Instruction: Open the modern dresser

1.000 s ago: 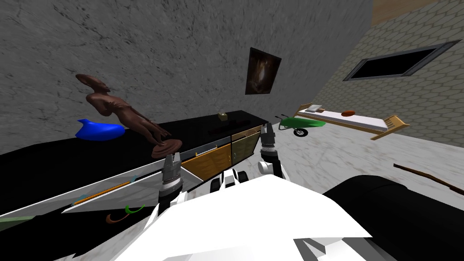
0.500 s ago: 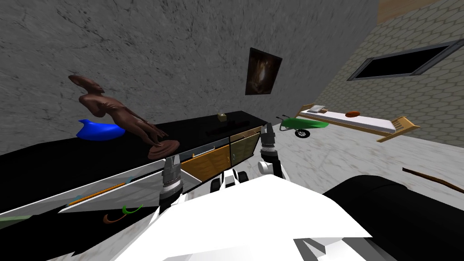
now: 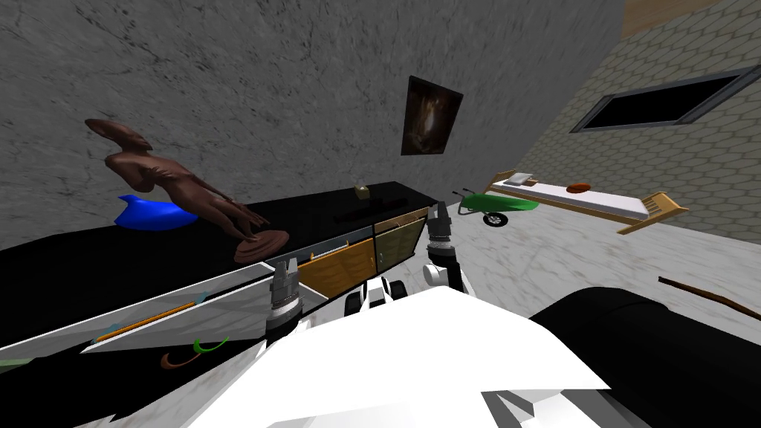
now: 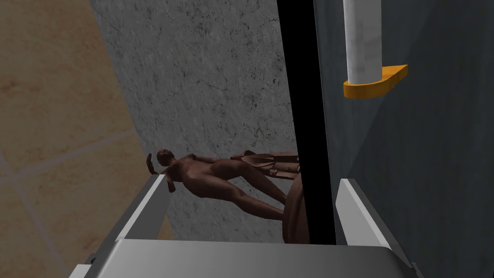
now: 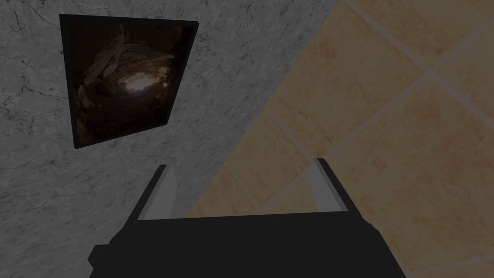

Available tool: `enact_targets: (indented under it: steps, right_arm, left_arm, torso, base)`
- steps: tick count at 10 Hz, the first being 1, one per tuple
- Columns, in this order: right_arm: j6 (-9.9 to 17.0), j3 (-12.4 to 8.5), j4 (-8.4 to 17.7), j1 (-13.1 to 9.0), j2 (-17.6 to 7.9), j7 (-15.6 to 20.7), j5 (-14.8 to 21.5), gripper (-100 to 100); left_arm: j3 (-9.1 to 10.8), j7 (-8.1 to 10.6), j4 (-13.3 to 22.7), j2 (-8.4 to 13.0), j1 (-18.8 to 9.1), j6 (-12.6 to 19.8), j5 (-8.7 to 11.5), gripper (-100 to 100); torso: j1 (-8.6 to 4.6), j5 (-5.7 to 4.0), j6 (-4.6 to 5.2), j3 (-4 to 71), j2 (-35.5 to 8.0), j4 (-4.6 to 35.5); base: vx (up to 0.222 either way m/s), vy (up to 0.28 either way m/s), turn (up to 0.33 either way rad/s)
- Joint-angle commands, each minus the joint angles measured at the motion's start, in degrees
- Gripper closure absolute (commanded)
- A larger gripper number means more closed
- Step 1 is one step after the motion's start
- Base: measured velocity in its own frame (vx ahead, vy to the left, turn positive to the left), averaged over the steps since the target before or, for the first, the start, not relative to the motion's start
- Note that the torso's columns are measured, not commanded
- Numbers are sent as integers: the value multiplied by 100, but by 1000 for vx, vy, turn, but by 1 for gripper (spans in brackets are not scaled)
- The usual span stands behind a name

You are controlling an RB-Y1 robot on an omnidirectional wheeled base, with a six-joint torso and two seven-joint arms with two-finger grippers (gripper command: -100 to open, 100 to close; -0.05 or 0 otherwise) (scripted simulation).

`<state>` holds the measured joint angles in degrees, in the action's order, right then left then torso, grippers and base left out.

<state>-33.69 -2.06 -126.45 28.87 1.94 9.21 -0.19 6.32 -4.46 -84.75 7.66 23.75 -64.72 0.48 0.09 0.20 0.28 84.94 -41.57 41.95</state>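
Modern dresser [image 3: 111, 260]: long, black top, runs from the left edge of the head frame to centre. Wood-tone fronts [image 3: 342, 261] at its centre end. Pale grey drawer front [image 3: 223, 312] at lower left juts out from the body. Left gripper [image 3: 285, 267] sits lower centre, right at that front's near corner, fingers wide, gripping nothing. On its wrist camera the dresser's black top edge runs between the fingers. A white bar handle [image 4: 364, 43] on an orange mount lies ahead, apart from the fingers. Brown figure statue [image 3: 178, 186] and a blue object [image 3: 152, 213] stand on the top, upper left. Right gripper [image 3: 438, 212] is mid-frame, raised, fingers wide, empty.
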Motion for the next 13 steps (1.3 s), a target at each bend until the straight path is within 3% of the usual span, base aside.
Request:
enact_targets:
  steps: [1, 5, 10, 13]
  right_arm:
    - [0, 0, 0, 0, 0, 0, 0, 0]
    - [0, 0, 0, 0, 0, 0, 0, 0]
    - [0, 0, 0, 0, 0, 0, 0, 0]
    - [0, 0, 0, -1, 0, 0, 0, 0]
  left_arm:
    - [3, 15, 367, -42, -44, -160, 29, -100]
    - [60, 36, 1118, -122, -145, -592, 121, -100]
    - [113, 54, 1796, -272, -234, -998, 206, -100]
    - [160, 104, 1610, -149, -331, -725, 234, -100]
  torso:
    - [-12, -6, -2, -4, -7, 6]
    - [-6, -8, -7, -16, -28, 16]
    - [2, -17, -27, -41, -77, 35]
    - [-3, -19, -27, -39, -75, 35]
  base:
    - [33, -78, 21]
    - [32, -85, 31]
    - [27, -81, 27]
    - [2, -27, 10]
